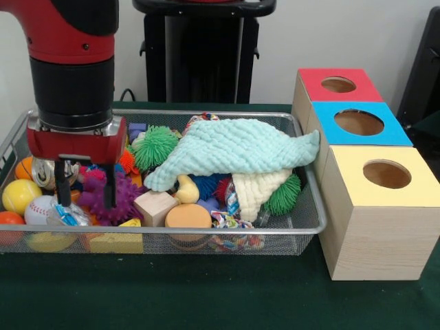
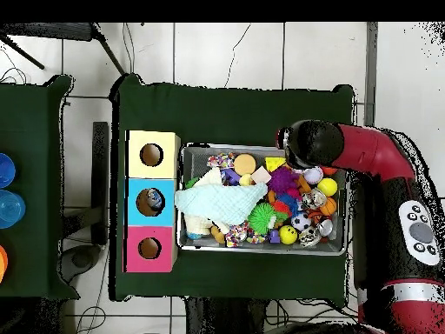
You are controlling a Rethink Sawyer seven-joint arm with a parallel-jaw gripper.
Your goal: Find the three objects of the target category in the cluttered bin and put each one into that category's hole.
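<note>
The tool [image 1: 86, 184] hangs low at the left of the front view, over the left end of the wire bin [image 1: 302, 230]. Its two black fingers [image 1: 63, 185] stand apart, fairly wide, and there is nothing between them. The tips are over the toys, just above a purple spiky ball [image 1: 110, 196] and close to a white baseball [image 1: 39, 208] and a yellow ball [image 1: 20, 196].

What could go wrong? The toys are packed tight. If the tool goes down and closes here it may pinch two toys at once, or squeeze a round ball so it pops out and rolls away. The spiky ball is soft and may slip. The fingers could also catch on the wire side of the bin, which is close by on the left.

I cannot tell which kind of toy is wanted, because the task does not say. A big pale green cloth [image 1: 234, 151] lies across the middle of the bin and hides what is under it. Wanted toys could be hidden there, well to the right of the tool.

The three boxes with holes stand at the right of the front view, touching the bin: the red box [image 1: 313, 86] at the back, the blue box [image 1: 395, 134] in the middle, the yellow box [image 1: 344, 161] at the front. They are well apart from the tool, across the whole bin. A toy could drop during that long carry.
</note>
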